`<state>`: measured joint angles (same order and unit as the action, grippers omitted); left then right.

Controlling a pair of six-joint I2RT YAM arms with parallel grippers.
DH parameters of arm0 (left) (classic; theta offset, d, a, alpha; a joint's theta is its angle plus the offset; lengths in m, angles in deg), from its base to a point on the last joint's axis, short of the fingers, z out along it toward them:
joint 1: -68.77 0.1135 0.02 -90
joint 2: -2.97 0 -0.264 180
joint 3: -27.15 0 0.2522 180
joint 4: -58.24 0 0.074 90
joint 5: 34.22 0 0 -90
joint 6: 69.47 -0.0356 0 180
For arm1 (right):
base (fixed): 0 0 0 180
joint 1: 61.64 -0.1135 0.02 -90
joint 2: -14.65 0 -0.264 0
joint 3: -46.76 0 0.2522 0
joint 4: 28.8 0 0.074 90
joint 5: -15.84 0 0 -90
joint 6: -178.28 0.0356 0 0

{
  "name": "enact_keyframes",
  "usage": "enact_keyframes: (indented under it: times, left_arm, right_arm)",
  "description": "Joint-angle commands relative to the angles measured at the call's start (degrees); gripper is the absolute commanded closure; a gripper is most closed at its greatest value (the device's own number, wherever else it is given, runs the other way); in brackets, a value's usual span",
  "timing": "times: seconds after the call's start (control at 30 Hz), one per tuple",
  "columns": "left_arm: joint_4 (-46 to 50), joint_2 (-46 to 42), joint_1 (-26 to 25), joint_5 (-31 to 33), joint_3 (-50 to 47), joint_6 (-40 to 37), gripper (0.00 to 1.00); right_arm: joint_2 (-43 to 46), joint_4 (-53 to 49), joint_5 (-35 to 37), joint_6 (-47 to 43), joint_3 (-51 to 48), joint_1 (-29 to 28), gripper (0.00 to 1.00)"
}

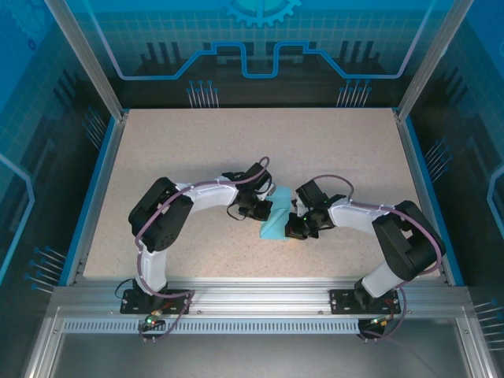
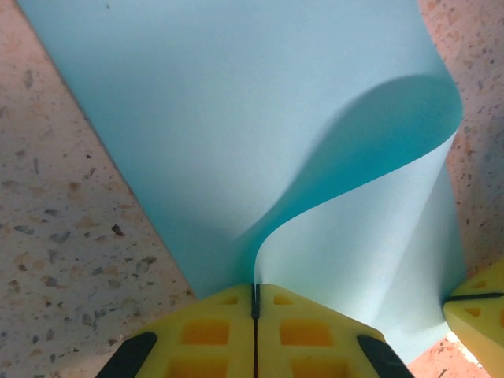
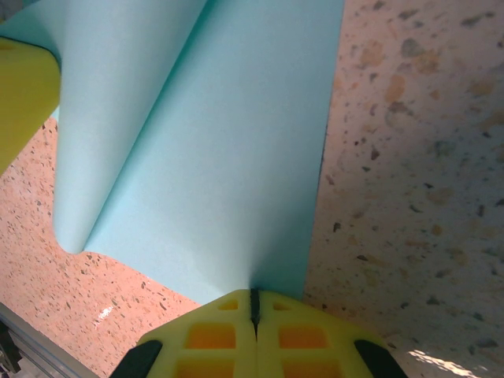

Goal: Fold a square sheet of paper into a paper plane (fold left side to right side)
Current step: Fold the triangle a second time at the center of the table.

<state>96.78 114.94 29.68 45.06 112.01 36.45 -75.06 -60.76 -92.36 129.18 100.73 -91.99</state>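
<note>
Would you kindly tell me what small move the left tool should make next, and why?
Probably the left tool should carry its pinched edge slightly toward the right tool: both are shut on the paper, which arches in a loose curl, not yet flat.

Left arm (image 1: pixel 206 194), right arm (image 1: pixel 358 214), jaws closed.

1. A speckled beige tabletop (image 1: pixel 236 150) spans the middle of the scene.
2. Blue edging strips (image 1: pixel 94 197) run along its left and right sides.
3. A silver aluminium rail (image 1: pixel 260 295) lies across the near edge.
4. A blue circuit-patterned wall panel (image 1: pixel 260 47) stands at the far side.
</note>
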Motion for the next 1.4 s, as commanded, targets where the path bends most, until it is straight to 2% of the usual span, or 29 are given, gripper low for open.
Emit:
enact_keyframes:
  times: [0.0, 0.53, 0.9, 1.2, 1.37]
  left_arm:
    - [0.6, 1.0, 0.5, 0.6, -0.1, -1.6, 0.92]
    - [-0.1, -1.3, 0.4, 1.7, -1.0, -2.0, 0.92]
    - [0.1, 1.2, 0.5, 1.1, -1.4, -2.1, 0.92]
    - [-0.2, 1.2, 0.4, 0.8, -2.4, -2.0, 0.92]
    - [-0.4, 1.2, 0.3, 0.7, -2.4, -1.9, 0.92]
  right_arm:
    - [-2.7, -3.6, 1.6, -0.9, -0.8, -0.7, 1.0]
    - [-2.7, -3.9, 1.8, -0.9, -0.7, -0.6, 1.0]
    - [-1.8, -3.2, 0.6, -1.0, -0.6, -0.4, 1.0]
    - [8.3, 7.4, -4.1, 1.2, -4.0, 3.2, 1.0]
    - [8.7, 16.3, -6.7, 4.0, -5.3, 4.6, 1.0]
